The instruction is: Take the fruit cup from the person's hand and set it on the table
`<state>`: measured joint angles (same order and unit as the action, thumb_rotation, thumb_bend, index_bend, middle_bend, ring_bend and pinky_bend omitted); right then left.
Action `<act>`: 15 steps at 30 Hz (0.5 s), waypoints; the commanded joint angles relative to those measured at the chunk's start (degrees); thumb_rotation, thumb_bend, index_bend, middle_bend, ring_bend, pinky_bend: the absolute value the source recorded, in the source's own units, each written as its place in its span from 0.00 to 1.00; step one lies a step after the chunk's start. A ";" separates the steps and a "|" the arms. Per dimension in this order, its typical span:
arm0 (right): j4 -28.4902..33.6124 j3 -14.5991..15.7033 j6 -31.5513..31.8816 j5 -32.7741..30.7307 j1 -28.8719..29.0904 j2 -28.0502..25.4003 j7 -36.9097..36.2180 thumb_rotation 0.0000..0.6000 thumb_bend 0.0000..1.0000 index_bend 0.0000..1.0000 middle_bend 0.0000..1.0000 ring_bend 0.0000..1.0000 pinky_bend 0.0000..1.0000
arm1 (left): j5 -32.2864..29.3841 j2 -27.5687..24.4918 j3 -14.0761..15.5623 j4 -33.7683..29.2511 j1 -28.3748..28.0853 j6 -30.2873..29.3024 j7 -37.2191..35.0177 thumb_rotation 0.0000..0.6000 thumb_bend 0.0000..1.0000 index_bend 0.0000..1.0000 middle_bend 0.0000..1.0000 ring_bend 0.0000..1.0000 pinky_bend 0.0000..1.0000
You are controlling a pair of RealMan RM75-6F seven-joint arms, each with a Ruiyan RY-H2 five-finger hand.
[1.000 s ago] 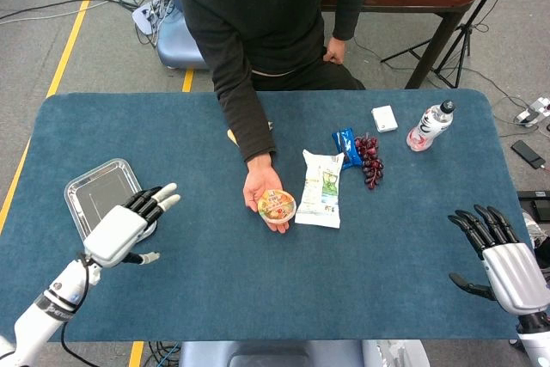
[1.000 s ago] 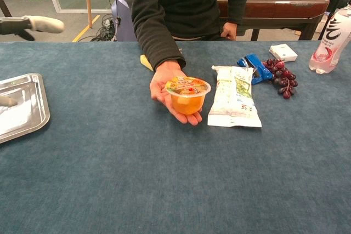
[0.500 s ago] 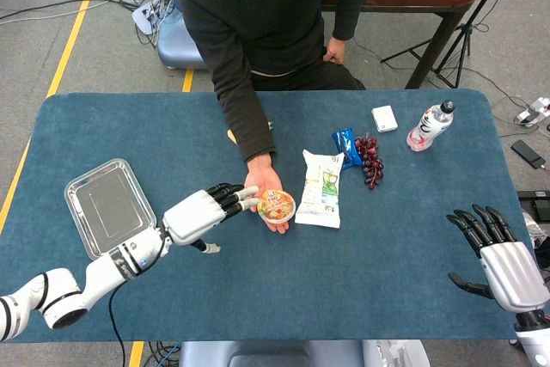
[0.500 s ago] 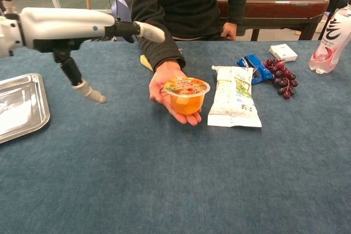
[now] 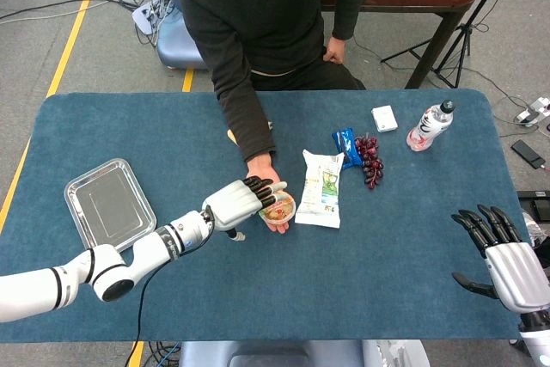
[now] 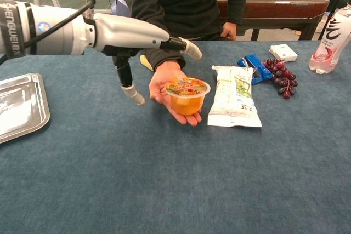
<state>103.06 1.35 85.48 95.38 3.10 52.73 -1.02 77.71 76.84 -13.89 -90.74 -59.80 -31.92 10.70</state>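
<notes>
The left hand (image 6: 137, 34) is hovering open-fingered above the fruit cup (image 6: 187, 95) resting on the person's hand (image 6: 164, 87) near the table's middle, so it should be lowering until fingers and thumb are bracketing the cup wall before closing gently.

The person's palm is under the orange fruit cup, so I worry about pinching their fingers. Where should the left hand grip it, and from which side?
Probably the orange fruit cup by its upper side wall, under the wider foil-lidded rim. Approach from the robot's left, where the left hand hovers open. The person's hand cradles only the base, and the tapered wall is exposed above it.
</notes>
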 commanded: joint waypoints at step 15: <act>-1.91 0.18 0.50 -0.63 -0.59 0.21 -2.04 1.00 0.11 0.15 0.14 0.00 0.06 | -26.08 8.29 5.11 8.36 -14.95 2.65 17.78 1.00 0.12 0.02 0.00 0.00 0.09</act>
<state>101.16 1.52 85.98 94.76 2.52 52.95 -3.05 54.35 84.04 -10.39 -83.20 -72.77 -28.49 26.34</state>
